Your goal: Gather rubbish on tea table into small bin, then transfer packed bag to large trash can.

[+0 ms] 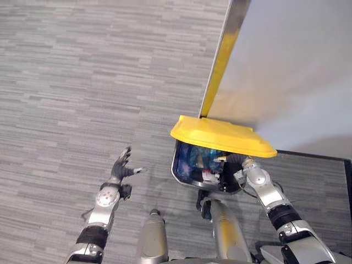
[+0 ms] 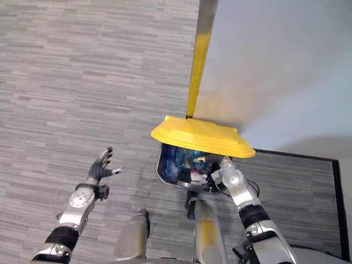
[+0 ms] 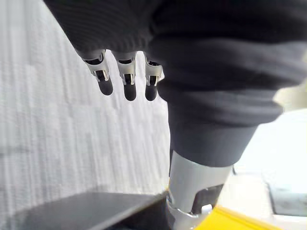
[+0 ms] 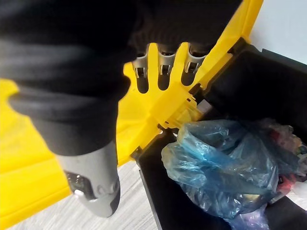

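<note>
A large black trash can [image 1: 177, 165] stands by the wall with its yellow lid [image 1: 220, 136] tilted up. Inside it lies a packed blue plastic bag [image 4: 225, 167], with more rubbish beside it. My right hand [image 1: 250, 171] is at the can's mouth, just under the lid. Its fingers [image 4: 163, 72] are straight and point at the lid's underside, apart from the bag and holding nothing. My left hand [image 1: 121, 166] hovers over the carpet to the left of the can, fingers [image 3: 127, 79] spread and empty.
A pale wall [image 1: 297, 66] rises behind the can, edged by a yellow and metal strip [image 1: 223, 55]. Shaded carpet lies to the can's right. Grey carpet [image 1: 82, 82] stretches to the left.
</note>
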`<state>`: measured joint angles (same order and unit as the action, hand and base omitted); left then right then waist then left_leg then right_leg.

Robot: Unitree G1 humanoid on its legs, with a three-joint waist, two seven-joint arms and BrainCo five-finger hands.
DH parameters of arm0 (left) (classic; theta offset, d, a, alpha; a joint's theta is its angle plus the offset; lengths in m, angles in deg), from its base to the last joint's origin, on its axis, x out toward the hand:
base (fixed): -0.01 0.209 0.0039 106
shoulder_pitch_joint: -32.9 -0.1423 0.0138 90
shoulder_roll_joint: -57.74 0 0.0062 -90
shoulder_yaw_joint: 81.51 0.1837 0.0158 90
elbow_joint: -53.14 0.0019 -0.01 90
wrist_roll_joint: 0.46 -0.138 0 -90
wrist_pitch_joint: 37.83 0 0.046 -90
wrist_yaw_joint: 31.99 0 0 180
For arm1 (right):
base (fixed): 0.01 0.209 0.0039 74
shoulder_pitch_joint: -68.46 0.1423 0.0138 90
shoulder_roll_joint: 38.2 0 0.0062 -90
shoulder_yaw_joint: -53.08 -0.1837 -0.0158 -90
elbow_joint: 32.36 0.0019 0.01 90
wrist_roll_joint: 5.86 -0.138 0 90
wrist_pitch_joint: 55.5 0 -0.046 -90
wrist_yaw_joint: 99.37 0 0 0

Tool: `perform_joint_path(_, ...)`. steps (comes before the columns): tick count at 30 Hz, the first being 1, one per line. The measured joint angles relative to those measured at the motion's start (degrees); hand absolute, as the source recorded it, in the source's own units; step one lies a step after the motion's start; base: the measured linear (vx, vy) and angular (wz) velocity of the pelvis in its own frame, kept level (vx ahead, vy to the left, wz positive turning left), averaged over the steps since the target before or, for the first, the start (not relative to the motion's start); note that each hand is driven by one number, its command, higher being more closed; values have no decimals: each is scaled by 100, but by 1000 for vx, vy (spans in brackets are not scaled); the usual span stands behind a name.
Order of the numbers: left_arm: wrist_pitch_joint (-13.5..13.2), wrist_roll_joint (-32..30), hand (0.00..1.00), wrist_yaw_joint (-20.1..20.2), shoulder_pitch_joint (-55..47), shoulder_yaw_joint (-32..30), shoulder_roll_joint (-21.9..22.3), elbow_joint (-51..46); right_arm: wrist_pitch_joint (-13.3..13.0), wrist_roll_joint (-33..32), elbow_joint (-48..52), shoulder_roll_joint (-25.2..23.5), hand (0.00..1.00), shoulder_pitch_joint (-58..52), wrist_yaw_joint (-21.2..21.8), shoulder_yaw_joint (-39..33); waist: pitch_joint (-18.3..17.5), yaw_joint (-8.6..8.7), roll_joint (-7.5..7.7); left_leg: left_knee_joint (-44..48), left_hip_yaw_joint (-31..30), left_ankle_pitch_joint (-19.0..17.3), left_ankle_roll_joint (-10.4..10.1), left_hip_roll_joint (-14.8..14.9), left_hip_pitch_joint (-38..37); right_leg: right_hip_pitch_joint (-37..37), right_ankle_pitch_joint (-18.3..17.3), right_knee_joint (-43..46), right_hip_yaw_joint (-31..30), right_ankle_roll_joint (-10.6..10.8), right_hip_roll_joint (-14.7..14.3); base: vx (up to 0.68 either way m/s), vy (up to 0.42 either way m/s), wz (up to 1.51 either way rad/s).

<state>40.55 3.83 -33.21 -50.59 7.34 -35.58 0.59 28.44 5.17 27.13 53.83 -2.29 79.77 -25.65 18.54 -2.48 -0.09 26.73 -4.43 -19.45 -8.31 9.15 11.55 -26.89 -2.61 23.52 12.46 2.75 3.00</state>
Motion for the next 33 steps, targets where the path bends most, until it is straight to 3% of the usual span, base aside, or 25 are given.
perform_joint_path(3,29,-44,0,14,-232,-231,40,543,-6,87,-36,-152,0,-167,7,-7,-103,6,41,-72,15,10,18,10,-183,194,4,-138,-15,-6,-61,11,-5,-6)
perform_joint_path(7,183,-112,0,120,-612,-598,227,1170,-14,159,-315,-514,0,-450,101,-3,-311,-18,223,-182,149,11,22,24,-426,379,15,-249,-119,-10,-76,-10,21,-11)
perform_joint_path(18,246,-502,0,127,-821,-765,642,1524,-22,191,-486,-671,0,-870,94,-385,-411,8,309,-167,187,3,40,-3,-762,683,13,-259,-175,-2,-69,-18,2,-3)
perform_joint_path(21,244,-500,0,128,-971,-845,802,1538,-31,191,-488,-744,0,-909,88,-385,-423,-2,331,81,436,-158,122,7,-934,762,21,-171,-404,14,-135,-41,40,-43)
perform_joint_path(24,243,-494,0,128,-1081,-834,853,1564,-34,191,-460,-879,0,-1015,88,-357,-412,1,336,617,651,-424,163,94,-861,767,267,-162,-632,145,-299,-109,86,-47)
perform_joint_path(25,243,-483,0,130,-1051,-819,858,1599,-35,190,-387,-904,0,-1208,90,-362,-407,38,360,858,678,-472,221,86,-760,749,452,-190,-671,375,-281,-240,147,-40)
perform_joint_path(26,240,-476,0,129,-1015,-821,879,1616,-36,186,-257,-908,0,-1409,102,-361,-406,21,353,856,757,-420,326,166,-682,755,744,-390,-806,808,-289,-250,93,-36)
perform_joint_path(27,228,-471,0,128,-1013,-829,916,1613,-38,181,-194,-932,0,-1514,114,-351,-394,-10,327,836,884,-363,371,202,-630,610,681,-68,-814,570,-270,-313,39,-35)
perform_joint_path(28,239,-462,0,122,-1004,-802,917,1623,-43,131,-161,-961,0,-1721,122,-357,-407,41,369,774,910,-239,386,186,-554,346,196,1184,-761,-55,-177,-305,-18,-18)
perform_joint_path(29,240,-455,0,122,-1000,-773,909,1618,-43,91,-179,-1004,0,-1993,131,-375,-435,43,408,599,911,-66,376,181,-533,372,-215,2138,-742,-110,-45,-290,-17,-7)
perform_joint_path(31,241,-439,0,120,-1049,-719,902,1610,-50,79,-222,-1104,0,-2345,194,-458,-491,33,471,305,910,182,322,171,-507,619,-548,2782,-752,-51,160,-182,-92,-6)
perform_joint_path(32,245,-428,0,121,-1070,-652,908,1599,-53,86,-311,-1140,0,-2560,239,-481,-532,36,519,134,910,352,255,168,-437,939,-829,2812,-783,75,331,-159,-181,-14)
perform_joint_path(33,256,-396,0,122,-1055,-613,956,1534,-52,113,-459,-1166,0,-2739,239,-568,-608,34,642,100,931,492,175,144,-252,1210,-1223,2181,-751,335,381,-125,-167,-18)
